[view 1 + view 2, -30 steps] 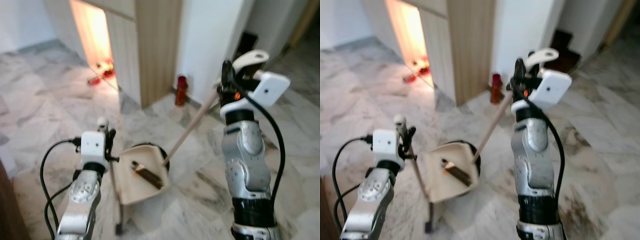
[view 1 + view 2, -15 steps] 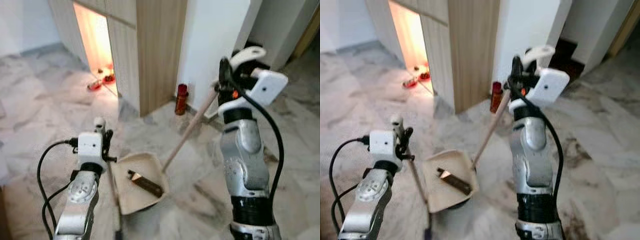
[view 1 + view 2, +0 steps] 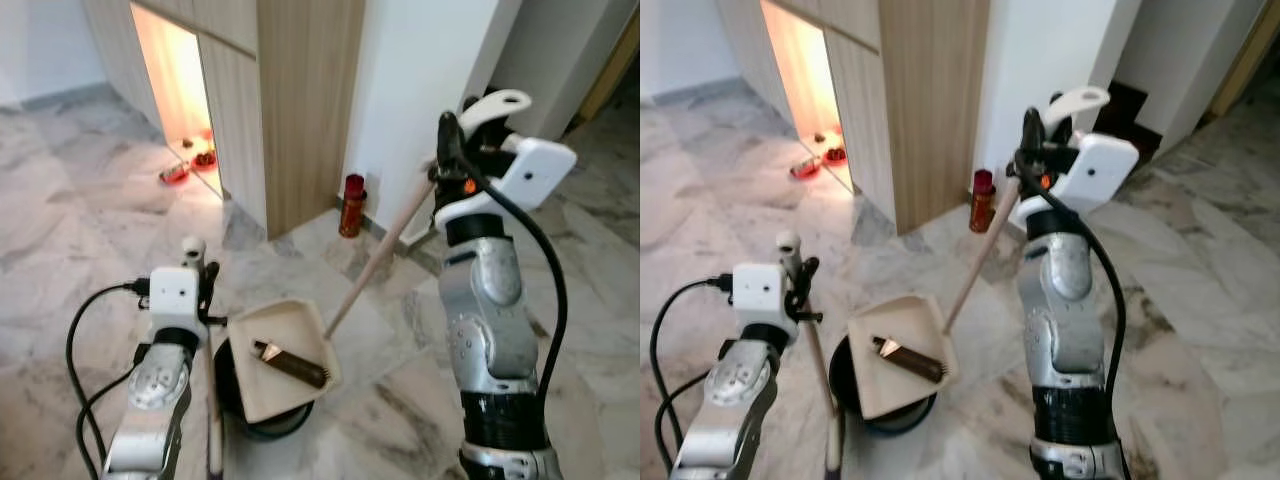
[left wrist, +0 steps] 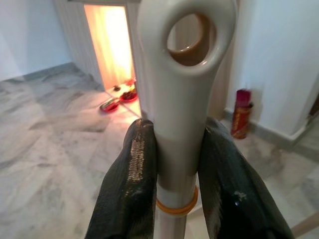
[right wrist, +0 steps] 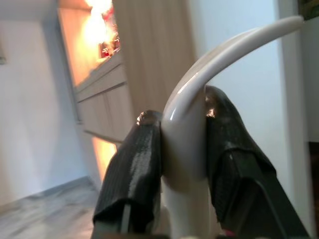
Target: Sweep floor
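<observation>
Cream plastic is what you have in view: a dustpan (image 3: 285, 358) held tilted above the marble floor (image 3: 90, 230), with a dark brown object (image 3: 290, 363) lying across its tray (what it is cannot be made out). A black round shape (image 3: 262, 420) sits under the pan, mostly hidden by it. Your left gripper (image 4: 174, 164) has its jaws pinching the broom handle (image 4: 179, 94) just below the ring-shaped end, above an orange band. Your right gripper (image 5: 184, 144) has its jaws pressed on the white curved top of the dustpan handle (image 3: 385, 255), whose shaft slants down to join the pan. A red spray can (image 3: 350, 206) stands on the floor at the foot of the wooden cabinet (image 3: 300, 100). Small red things (image 3: 175, 173) lie in the lit opening, too small to tell. Compared with a second ago, your view has shifted forward and the black shape under the pan shows more.
</observation>
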Motion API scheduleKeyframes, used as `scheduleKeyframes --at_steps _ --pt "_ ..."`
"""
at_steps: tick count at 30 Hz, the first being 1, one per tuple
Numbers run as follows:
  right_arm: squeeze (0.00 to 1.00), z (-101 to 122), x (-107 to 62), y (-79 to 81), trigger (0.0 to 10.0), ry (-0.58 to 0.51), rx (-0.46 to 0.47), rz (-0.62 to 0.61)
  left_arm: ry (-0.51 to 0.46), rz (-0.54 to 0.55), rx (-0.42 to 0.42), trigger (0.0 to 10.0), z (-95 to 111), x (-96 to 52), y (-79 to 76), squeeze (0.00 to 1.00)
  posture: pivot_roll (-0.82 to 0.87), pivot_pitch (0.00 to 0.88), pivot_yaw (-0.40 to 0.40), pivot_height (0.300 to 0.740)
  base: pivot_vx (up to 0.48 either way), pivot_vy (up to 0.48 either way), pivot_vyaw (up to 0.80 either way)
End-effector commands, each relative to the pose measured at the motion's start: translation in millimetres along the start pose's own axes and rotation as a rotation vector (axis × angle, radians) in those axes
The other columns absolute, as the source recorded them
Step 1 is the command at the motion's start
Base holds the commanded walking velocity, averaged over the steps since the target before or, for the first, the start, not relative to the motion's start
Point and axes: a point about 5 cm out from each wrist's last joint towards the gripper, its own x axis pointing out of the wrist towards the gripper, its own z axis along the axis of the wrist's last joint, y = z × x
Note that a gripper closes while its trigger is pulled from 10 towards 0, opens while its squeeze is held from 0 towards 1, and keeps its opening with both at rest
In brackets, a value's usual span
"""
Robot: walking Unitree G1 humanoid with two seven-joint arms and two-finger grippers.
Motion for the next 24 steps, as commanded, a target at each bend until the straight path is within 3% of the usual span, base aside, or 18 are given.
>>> scheduleKeyframes --at_steps 1,12,16,24 --pt "0.00 15.2 2.9 -1.8 10.0 -0.069 0.032 -0.009 -0.052 -0.023 -0.001 10.0 10.3 2.1 -5.5 0.00 0.10 0.000 -0.051 0.740 0.266 0.000 0.00" --pt "0.00 20.0 5.5 5.0 10.0 -0.106 0.025 0.034 -0.046 -0.025 -0.001 10.0 6.6 -1.7 -5.3 0.00 0.10 0.000 -0.052 0.740 0.000 0.000 0.00" --pt "0.00 23.5 6.4 18.7 10.0 -0.137 0.026 0.091 -0.058 -0.042 -0.009 10.0 8.2 -1.3 -10.8 0.00 0.10 0.000 -0.059 0.740 0.000 0.000 0.00" --pt "0.00 23.0 9.0 28.9 10.0 -0.151 0.033 0.114 -0.069 -0.032 -0.024 10.0 10.0 -0.9 -12.2 0.00 0.11 0.000 -0.068 0.740 0.000 0.000 0.00"
